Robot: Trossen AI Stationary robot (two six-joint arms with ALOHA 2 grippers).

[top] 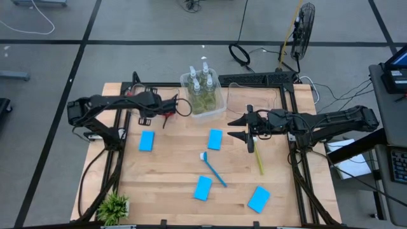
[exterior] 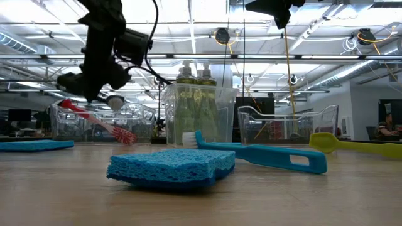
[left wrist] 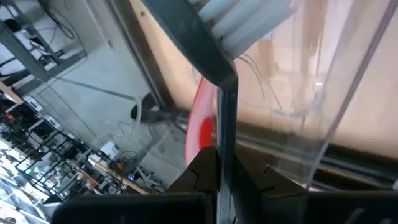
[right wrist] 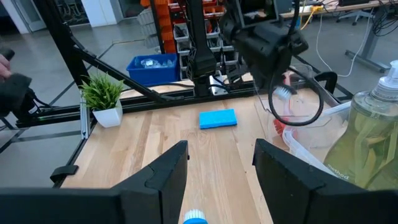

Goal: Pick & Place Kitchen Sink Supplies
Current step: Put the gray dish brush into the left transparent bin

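My left gripper (top: 166, 109) is shut on a dark grey brush (left wrist: 225, 93) with white bristles (left wrist: 249, 22). It hangs at the far left over a clear bin (exterior: 63, 119), in which a red brush (exterior: 97, 120) lies. Soap bottles (top: 202, 83) stand in a middle bin (top: 219, 109). On the table lie a blue brush (top: 213, 168), a yellow brush (top: 258, 158) and several light-blue sponges (top: 215, 138). My right gripper (right wrist: 221, 149) hovers open at the right, above the yellow brush's far end, with nothing between its fingers. My left gripper pinches the dark grey brush's handle (left wrist: 225, 149) between its two fingers. The handle runs straight out along the fingers, bristle head farthest from them. The gripper slants downward, and the brush hangs clear above the red brush in the bin.
A third clear bin (exterior: 286, 122) stands at the far right of the table. A small potted plant (top: 114, 207) sits at the near left corner. Bare wood shows between the sponges (top: 147, 141), (top: 203, 187), (top: 258, 198).
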